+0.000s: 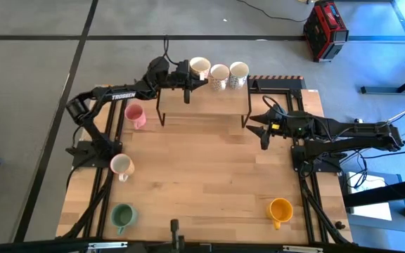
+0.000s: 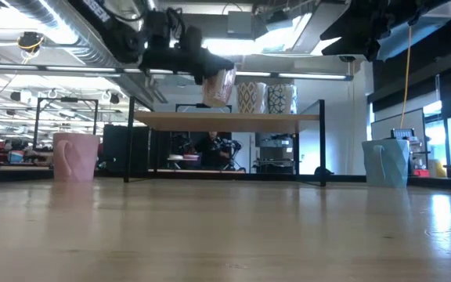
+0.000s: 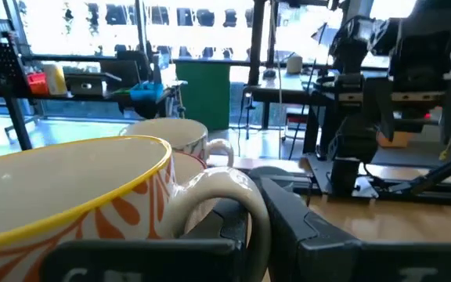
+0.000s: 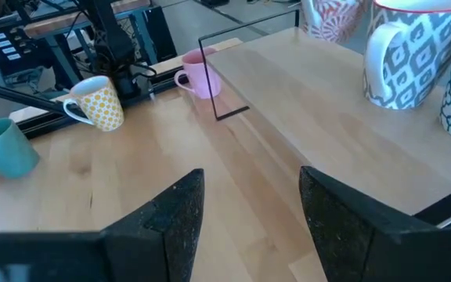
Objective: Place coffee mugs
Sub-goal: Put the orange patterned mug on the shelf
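My left gripper (image 1: 190, 72) is shut on a cream mug with an orange leaf pattern and a yellow rim (image 3: 69, 188), holding it just above the left part of the raised wooden shelf (image 1: 209, 105). Two more patterned mugs (image 1: 219, 76) (image 1: 239, 72) stand on their bases on the shelf's far edge, right of the held one. On the table stand a pink mug (image 1: 136, 115), a cream yellow-dotted mug (image 1: 121, 166), a green mug (image 1: 123, 216) and an orange-yellow mug (image 1: 280, 209). My right gripper (image 4: 249, 211) hangs open at the shelf's right end, touching nothing. My left gripper has the mug's handle (image 3: 227, 192) between its two fingers (image 3: 312, 231); the lower part of the handle is hidden by the gripper body. The fingers come level from the table's left side. The mug (image 2: 219, 86) hangs about upright, clear of the shelf top.
The shelf rests on a black wire frame (image 1: 162, 112) at the table's far middle. In the low view a light blue mug (image 2: 386, 162) stands at the right. The middle of the wooden table (image 1: 209, 183) is bare. A red box (image 1: 325, 28) sits on the floor beyond.
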Robot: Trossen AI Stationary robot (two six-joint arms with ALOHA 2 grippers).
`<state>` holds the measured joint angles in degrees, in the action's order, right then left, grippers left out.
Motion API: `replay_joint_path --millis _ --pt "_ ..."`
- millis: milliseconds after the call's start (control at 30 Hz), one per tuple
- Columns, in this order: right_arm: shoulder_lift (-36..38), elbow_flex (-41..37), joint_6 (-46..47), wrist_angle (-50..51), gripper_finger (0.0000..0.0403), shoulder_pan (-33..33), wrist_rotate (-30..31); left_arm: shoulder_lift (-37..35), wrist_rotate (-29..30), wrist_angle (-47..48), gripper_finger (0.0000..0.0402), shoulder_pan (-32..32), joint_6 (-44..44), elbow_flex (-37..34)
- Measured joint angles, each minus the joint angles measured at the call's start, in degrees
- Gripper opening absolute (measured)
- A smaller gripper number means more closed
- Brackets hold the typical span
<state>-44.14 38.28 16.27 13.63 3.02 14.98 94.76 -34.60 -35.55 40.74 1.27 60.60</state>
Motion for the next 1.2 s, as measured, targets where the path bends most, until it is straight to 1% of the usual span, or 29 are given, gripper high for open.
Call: replay_joint_path --millis 133,433,700,833,967,1100,1200 --pt "0.0 0.0 -0.02 0.02 0.0199 -0.01 0.52 2.18 -1.99 -4.85 0.0014 1.49 2.05 0.11" --pt "0.0 0.0 -0.02 0.02 0.0199 -0.01 0.59 7.37 -3.62 -8.95 0.0014 1.74 4.23 0.09" --pt "0.0 0.0 -0.02 0.02 0.0199 -0.01 0.68 7.98 -3.87 -9.09 0.0014 1.74 4.31 0.09" --pt "0.0 0.0 -0.04 0.02 0.0199 0.01 0.68 8.0 -4.41 -8.56 0.0021 1.74 4.15 0.09" --pt "0.0 0.0 -0.04 0.02 0.0199 0.01 0.68 8.0 -5.41 -6.25 0.0024 1.74 1.71 0.09" --pt "0.0 0.0 -0.04 0.02 0.0199 0.01 0.68 8.0 -5.98 -5.34 0.0018 1.44 1.09 0.09" --pt "0.0 0.0 -0.04 0.02 0.0199 0.01 0.58 8.0 -5.91 -4.95 0.002 1.13 0.35 0.1"
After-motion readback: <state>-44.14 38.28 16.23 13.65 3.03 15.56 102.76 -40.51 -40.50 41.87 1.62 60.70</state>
